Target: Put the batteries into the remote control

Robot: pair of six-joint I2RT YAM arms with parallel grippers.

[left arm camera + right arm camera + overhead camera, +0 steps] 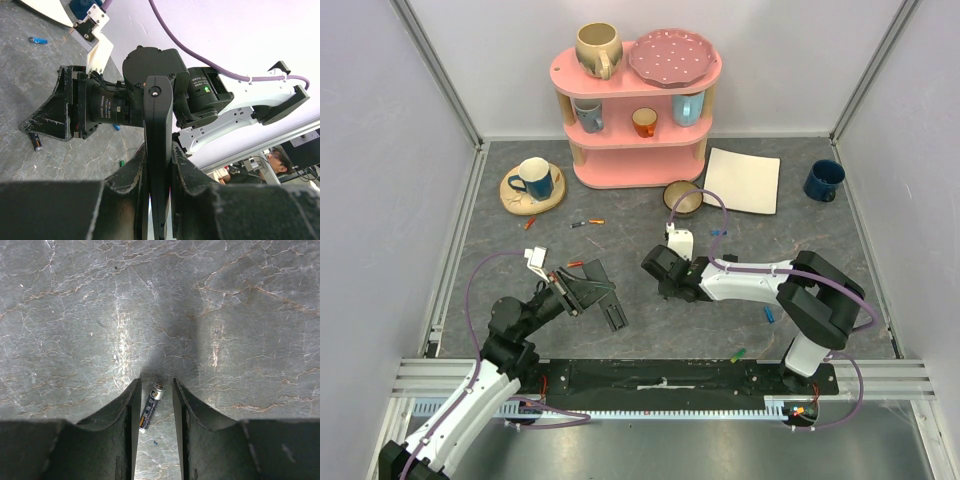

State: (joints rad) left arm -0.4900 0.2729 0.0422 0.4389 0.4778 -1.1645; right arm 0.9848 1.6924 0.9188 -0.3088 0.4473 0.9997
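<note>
My left gripper [590,290] is shut on the remote control [614,314], a flat black slab held off the table. In the left wrist view the remote [158,107] stands edge-on between the closed jaws [158,150]. My right gripper [663,280] points down at the table in the middle. In the right wrist view it [155,382] is open, with a dark battery [151,406] lying on the table between its fingers, close to the left finger. That battery also shows in the left wrist view [36,141] below the right gripper [40,125].
Loose batteries lie about: orange [595,221], red [529,223], blue [769,314], green [737,354]. A pink shelf [638,165] with cups stands at the back. A saucer with a blue cup [532,180], a wooden bowl [683,198], a white napkin [743,180] and a dark blue cup [823,180] stand nearby.
</note>
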